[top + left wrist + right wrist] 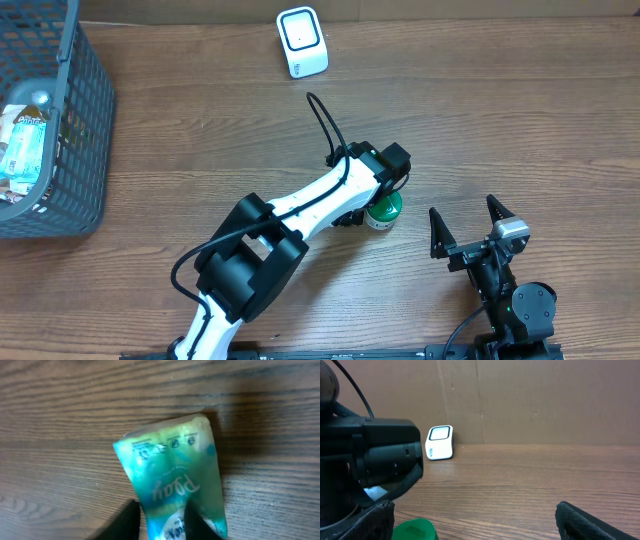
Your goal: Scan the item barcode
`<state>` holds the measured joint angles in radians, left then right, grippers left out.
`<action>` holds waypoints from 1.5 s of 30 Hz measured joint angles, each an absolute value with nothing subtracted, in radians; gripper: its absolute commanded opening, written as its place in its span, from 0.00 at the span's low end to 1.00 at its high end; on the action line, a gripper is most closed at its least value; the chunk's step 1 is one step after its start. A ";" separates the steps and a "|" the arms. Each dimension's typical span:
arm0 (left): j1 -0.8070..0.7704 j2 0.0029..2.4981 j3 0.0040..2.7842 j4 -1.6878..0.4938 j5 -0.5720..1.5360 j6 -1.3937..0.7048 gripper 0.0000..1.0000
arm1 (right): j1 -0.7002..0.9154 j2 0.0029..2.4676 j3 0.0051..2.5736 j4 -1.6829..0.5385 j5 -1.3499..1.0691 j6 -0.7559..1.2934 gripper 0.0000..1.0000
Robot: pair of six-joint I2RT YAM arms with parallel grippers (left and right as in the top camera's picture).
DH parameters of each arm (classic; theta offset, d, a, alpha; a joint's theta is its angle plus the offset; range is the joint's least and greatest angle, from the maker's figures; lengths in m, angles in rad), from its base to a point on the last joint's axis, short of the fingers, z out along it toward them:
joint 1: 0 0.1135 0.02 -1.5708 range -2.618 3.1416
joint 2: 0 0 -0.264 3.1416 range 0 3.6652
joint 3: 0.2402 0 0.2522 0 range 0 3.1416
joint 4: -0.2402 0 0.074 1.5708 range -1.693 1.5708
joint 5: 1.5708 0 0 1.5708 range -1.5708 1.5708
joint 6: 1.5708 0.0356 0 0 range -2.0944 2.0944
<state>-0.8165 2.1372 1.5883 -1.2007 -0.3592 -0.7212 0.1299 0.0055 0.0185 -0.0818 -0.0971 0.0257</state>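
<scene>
The item (170, 470) is a soft green-and-blue pouch with white lettering, lying on the wooden table. From overhead it is hidden below the left wrist. My left gripper (162, 510) straddles the pouch's near end, its dark fingers a little apart, one on each side and one overlapping the pouch. No barcode is visible. My right gripper (463, 215) stands wide open and empty just right of the item; a separate green-topped container (415, 530) shows at its lower left. The white scanner (301, 42) stands at the table's far edge.
A grey mesh basket (80, 120) holding packaged goods sits at the far left. The scanner (440, 442) stands before a brown cardboard wall. The left arm's black cable loops above its wrist.
</scene>
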 measured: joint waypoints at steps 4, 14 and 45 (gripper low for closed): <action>-0.813 2.140 1.590 -1.232 -0.354 -0.695 0.42 | 0.130 0.006 0.019 -0.082 -0.097 0.027 1.00; -0.725 2.045 1.686 -1.256 -0.318 -0.630 0.43 | 0.130 0.006 0.019 -0.082 -0.097 0.026 1.00; -0.558 1.957 1.293 -0.751 -0.028 -0.607 0.04 | 0.130 0.006 0.019 -0.081 -0.097 0.026 1.00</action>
